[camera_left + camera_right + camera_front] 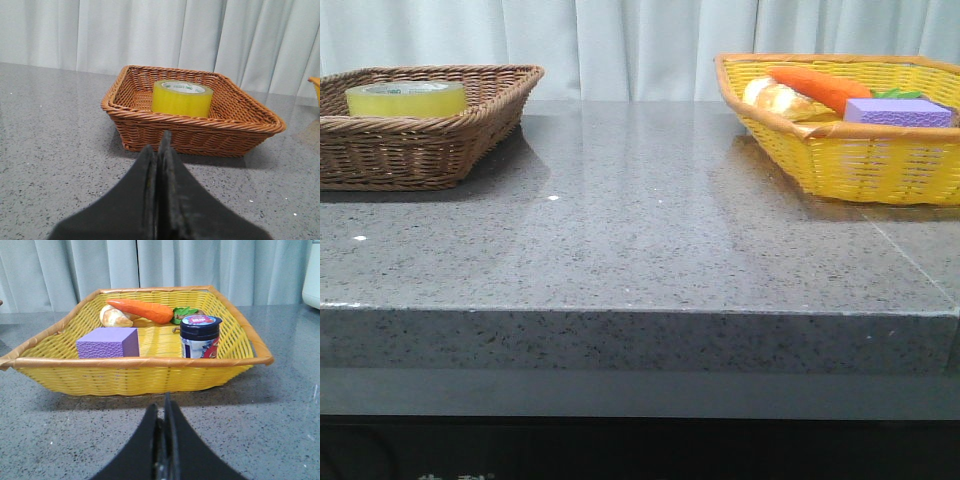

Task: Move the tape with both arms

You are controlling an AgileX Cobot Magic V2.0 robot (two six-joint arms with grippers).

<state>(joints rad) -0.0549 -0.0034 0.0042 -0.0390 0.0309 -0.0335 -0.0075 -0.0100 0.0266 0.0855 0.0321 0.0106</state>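
Observation:
The yellow tape roll (405, 98) lies flat in a brown wicker basket (420, 145) at the table's back left. It also shows in the left wrist view (182, 98), with green lettering on its white core, inside the same basket (200, 132). My left gripper (161, 145) is shut and empty, on the near side of the basket and apart from it. My right gripper (162, 405) is shut and empty, in front of a yellow wicker basket (140, 372). Neither arm shows in the front view.
The yellow basket (860, 150) stands at the back right. It holds a carrot (142, 311), a bread piece (114, 316), a purple block (107, 343) and a dark jar (200, 336). Grey stone table (640, 230); curtain behind.

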